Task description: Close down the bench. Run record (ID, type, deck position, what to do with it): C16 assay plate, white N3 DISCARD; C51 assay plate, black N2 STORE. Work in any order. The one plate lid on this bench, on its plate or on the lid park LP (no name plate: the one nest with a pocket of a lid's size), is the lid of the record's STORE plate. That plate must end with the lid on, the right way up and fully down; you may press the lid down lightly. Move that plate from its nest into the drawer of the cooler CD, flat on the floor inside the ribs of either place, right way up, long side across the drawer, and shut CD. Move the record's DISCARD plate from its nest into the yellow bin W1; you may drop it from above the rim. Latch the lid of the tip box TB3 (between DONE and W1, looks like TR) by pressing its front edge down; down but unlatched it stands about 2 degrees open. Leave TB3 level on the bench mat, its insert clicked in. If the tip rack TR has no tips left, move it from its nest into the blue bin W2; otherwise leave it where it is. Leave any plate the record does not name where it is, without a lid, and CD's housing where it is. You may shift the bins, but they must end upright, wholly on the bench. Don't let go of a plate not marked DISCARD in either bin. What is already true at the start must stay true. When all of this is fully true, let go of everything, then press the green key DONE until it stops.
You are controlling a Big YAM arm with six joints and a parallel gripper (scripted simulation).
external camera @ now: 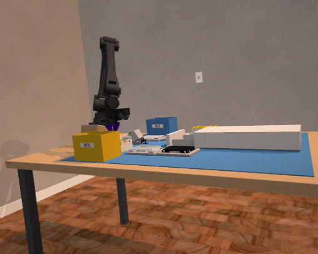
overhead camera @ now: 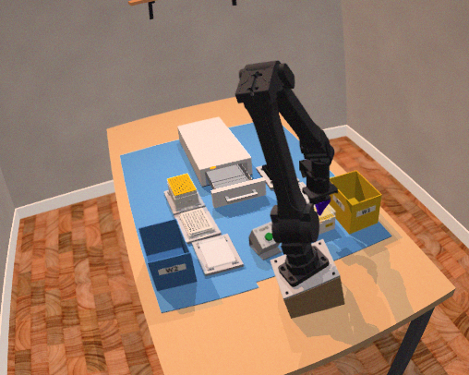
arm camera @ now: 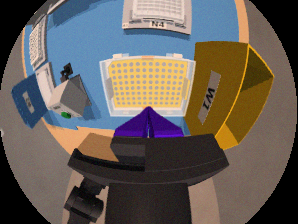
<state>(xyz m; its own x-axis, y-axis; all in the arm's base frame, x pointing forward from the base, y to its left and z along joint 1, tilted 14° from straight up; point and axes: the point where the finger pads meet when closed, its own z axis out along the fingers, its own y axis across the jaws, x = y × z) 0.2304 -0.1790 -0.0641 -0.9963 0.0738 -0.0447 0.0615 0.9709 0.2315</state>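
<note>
Blue mat [overhead camera: 147, 175] covers the desk [overhead camera: 216, 332], and tip box TB3 [arm camera: 145, 86] sits there between green key DONE [overhead camera: 269, 236] and yellow bin W1 [arm camera: 220, 92], yellow grid showing; the hand [arm camera: 148, 123], clenched and empty, hovers at its front edge.

In the top view the arm [overhead camera: 281, 152] hides most of the tip box TB3 [overhead camera: 328, 221] and the nests behind it; nest name plates are too small to read.
</note>
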